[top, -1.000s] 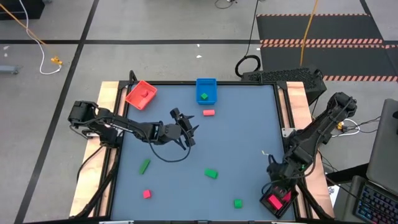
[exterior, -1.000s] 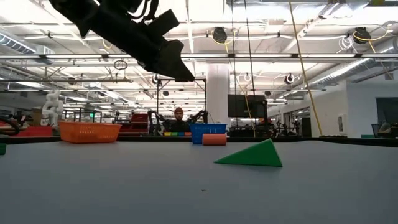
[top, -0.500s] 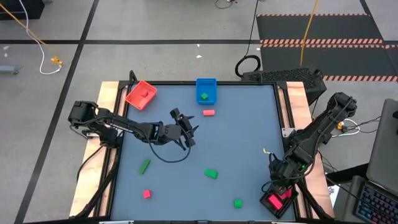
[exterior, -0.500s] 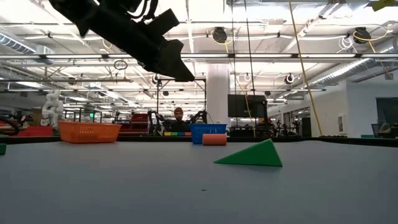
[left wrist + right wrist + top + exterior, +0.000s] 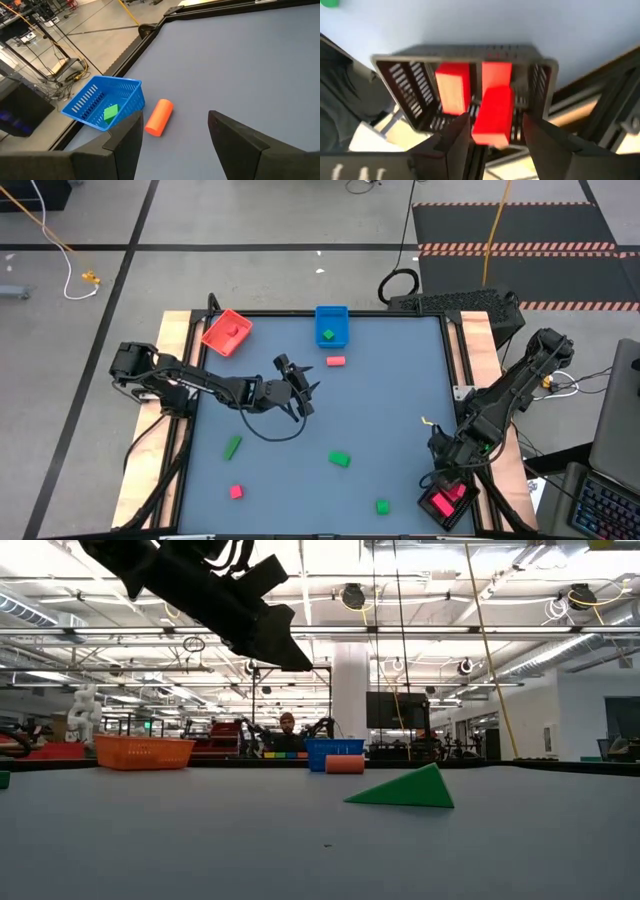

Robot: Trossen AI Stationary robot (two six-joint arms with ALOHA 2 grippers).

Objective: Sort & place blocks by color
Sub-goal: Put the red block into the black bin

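My right gripper [image 5: 496, 122] hangs over the black tray [image 5: 447, 505] at the table's near right corner, part open above a red block [image 5: 492, 112]. Two more red blocks [image 5: 452, 87] lie inside that tray. My left gripper [image 5: 300, 395] hovers open left of the table's middle, touching nothing. Loose on the table lie a green bar [image 5: 232, 446], two green blocks [image 5: 340, 459] [image 5: 382, 506], a small red block [image 5: 236, 491] and a red cylinder [image 5: 159, 117] beside the blue tray [image 5: 105, 102], which holds a green block [image 5: 110, 113]. My right gripper holds nothing, its two fingers open above the red block, coming from above and pointing down. The block lies in the black tray.
A red tray [image 5: 227, 331] with a red block stands at the far left corner, the blue tray [image 5: 332, 325] at the far edge's middle. Wooden rails border the table's left and right sides. In the low view a green wedge [image 5: 405, 788] lies near.
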